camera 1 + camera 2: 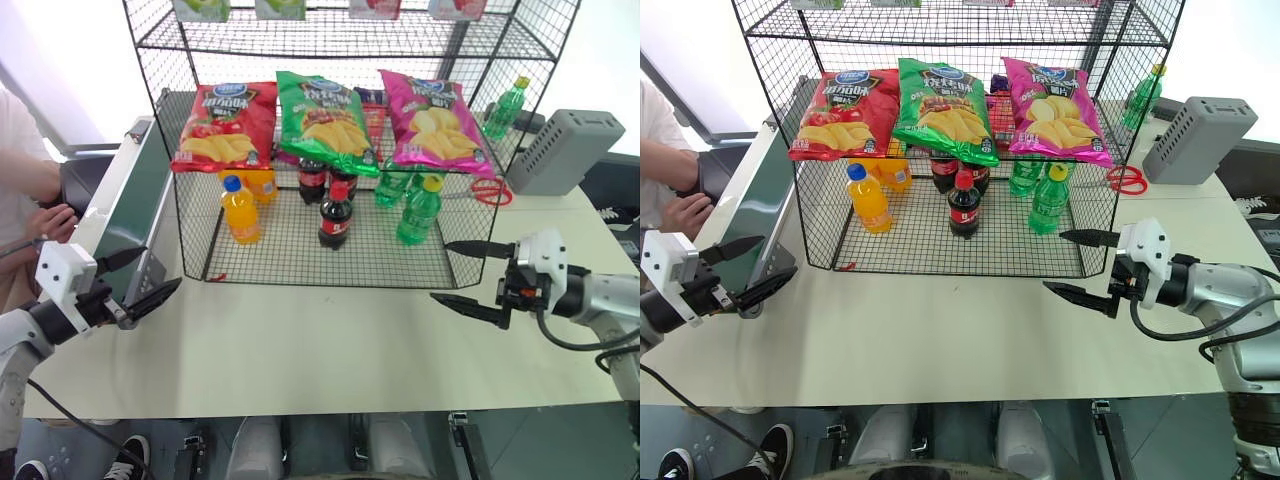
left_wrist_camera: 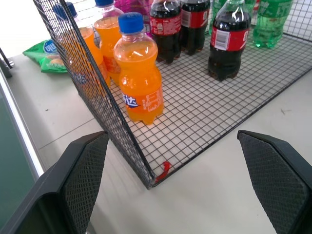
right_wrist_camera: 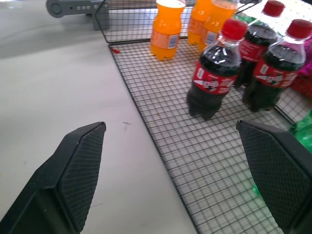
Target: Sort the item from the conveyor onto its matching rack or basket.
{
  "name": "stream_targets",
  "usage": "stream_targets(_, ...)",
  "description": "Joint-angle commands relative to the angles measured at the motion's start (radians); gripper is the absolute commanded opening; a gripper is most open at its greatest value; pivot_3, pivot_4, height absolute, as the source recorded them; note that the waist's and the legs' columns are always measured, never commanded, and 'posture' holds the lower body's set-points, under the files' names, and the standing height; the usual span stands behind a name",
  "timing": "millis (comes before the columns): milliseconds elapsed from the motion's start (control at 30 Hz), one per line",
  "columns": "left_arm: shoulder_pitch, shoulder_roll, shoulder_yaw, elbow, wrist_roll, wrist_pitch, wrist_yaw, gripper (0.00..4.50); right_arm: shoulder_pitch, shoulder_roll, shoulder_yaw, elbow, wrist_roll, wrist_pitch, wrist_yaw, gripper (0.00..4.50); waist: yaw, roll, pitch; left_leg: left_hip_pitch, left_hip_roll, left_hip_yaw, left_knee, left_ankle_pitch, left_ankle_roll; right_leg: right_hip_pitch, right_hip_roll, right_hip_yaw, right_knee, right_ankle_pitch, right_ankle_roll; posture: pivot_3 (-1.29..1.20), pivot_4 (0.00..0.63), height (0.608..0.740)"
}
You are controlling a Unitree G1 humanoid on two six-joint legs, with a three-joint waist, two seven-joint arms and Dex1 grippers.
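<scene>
Nearest the camera, the left gripper (image 1: 140, 277) hangs over the pale table (image 1: 320, 350) at its left edge, its two black fingers spread wide and holding nothing. The right gripper (image 1: 466, 274) hangs over the table's right side, just in front of the rack's front corner, its fingers likewise spread apart and empty.

Beyond the left gripper runs the long dark-green conveyor belt with white-grey side rails (image 1: 140, 195); beside it a person's hand (image 1: 52, 220) rests near the rail.

Between the two grippers and further back stands the tall black wire-grid rack (image 1: 320, 240). On its bottom tier stand orange soda bottles with blue caps (image 1: 240, 210), dark cola bottles with red caps (image 1: 335, 215) and green soda bottles with yellow caps (image 1: 420, 212).

On the tier above lie three chip bags side by side: a red chip bag (image 1: 225, 125) on the left, a green chip bag (image 1: 325, 120) in the middle, and the glossy magenta-pink chip bag with yellow chips pictured (image 1: 435, 122) on the right, tilted forward, its lower edge overhanging the front wire.

Behind the rack's right side sit red-handled scissors (image 1: 492, 192) and a grey ribbed box (image 1: 565, 150).
</scene>
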Motion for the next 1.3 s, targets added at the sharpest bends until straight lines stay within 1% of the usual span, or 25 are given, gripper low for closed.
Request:
stream_targets(33,-0.003,-0.005,0.018,-0.002,0.012,-0.030,0.014,4.50,-0.024,0.010,0.004,0.015,-0.013,-0.027,-0.001,4.46,0.000,0.000,0.000,0.000,0.000,0.000,0.000,0.000,0.000,0.000,0.000,0.000,0.000,0.000,0.000,0.00,0.150,0.740)
stream_targets(133,-0.013,-0.013,0.027,-0.006,0.016,-0.041,0.033,4.50,-0.027,0.014,0.006,0.011,-0.012,-0.027,-0.003,4.46,0.000,0.000,0.000,0.000,0.000,0.000,0.000,0.000,0.000,0.000,0.000,0.000,0.000,0.000,0.000,0.00,0.150,0.740)
stream_targets(300,-0.013,-0.008,0.025,0.014,0.017,-0.081,-0.009,4.50,-0.032,0.007,0.004,0.024,-0.017,-0.028,0.006,4.46,0.000,0.000,0.000,0.000,0.000,0.000,0.000,0.000,0.000,0.000,0.000,0.000,0.000,0.000,0.000,0.00,0.150,0.740)
stream_targets(433,-0.060,-0.010,0.036,0.068,-0.002,-0.100,-0.013,4.50,-0.031,0.007,0.001,0.028,-0.024,-0.041,0.006,4.46,0.001,0.000,0.000,0.000,0.000,0.000,0.000,0.000,0.000,0.000,0.000,0.000,0.000,0.000,0.000,0.00,0.150,0.740)
stream_targets(500,-0.066,-0.011,0.028,0.077,-0.001,-0.109,-0.023,4.50,-0.031,0.008,-0.003,0.035,-0.029,-0.052,0.003,4.46,0.001,0.000,0.000,0.000,0.000,0.000,0.000,0.000,0.000,0.000,0.000,0.000,0.000,0.000,0.000,0.00,0.150,0.740)
stream_targets(567,-0.046,0.002,-0.009,0.070,0.002,-0.094,-0.070,4.50,-0.029,0.007,-0.004,0.046,-0.038,-0.066,0.006,4.46,0.000,0.000,0.000,0.000,0.000,0.000,0.000,0.000,0.000,0.000,0.000,0.000,0.000,0.000,0.000,0.00,0.150,0.740)
stream_targets(633,-0.042,-0.013,-0.029,0.050,-0.003,-0.092,-0.077,4.50,-0.030,0.010,-0.001,0.061,-0.049,-0.085,0.008,4.46,-0.001,0.000,0.000,0.000,0.000,0.001,0.000,0.000,0.000,0.000,0.000,0.000,0.000,0.000,0.000,0.00,0.150,0.740)
stream_targets(800,-0.069,-0.022,-0.037,0.055,-0.002,-0.133,-0.097,4.50,-0.008,0.015,-0.016,0.061,-0.047,-0.099,-0.001,4.46,-0.001,0.000,0.000,0.000,0.000,0.002,0.000,0.000,0.000,0.000,0.000,0.000,0.001,0.000,0.000,0.00,0.150,0.740)
stream_targets(900,-0.076,-0.019,-0.037,0.058,-0.022,-0.120,-0.121,4.50,0.010,0.013,-0.018,0.052,-0.044,-0.099,0.000,4.46,0.001,0.000,0.000,0.000,0.000,0.002,0.000,0.000,-0.001,0.000,0.000,0.000,0.001,0.000,0.000,0.00,0.150,0.740)
stream_targets(1067,-0.087,-0.028,-0.061,0.083,0.009,-0.153,-0.126,4.50,0.018,0.010,-0.023,0.058,-0.048,-0.113,-0.004,4.46,-0.001,0.000,0.000,0.000,0.000,0.001,0.000,0.000,-0.001,0.000,0.000,0.000,0.001,0.000,0.000,0.00,0.150,0.740)
stream_targets(1300,-0.126,-0.032,-0.088,0.117,0.009,-0.173,-0.131,4.50,0.030,0.013,-0.032,0.066,-0.057,-0.136,-0.015,4.46,0.000,0.000,0.000,0.001,0.000,0.002,0.000,0.000,-0.001,0.000,0.000,0.000,0.001,0.000,0.000,0.00,0.150,0.740)
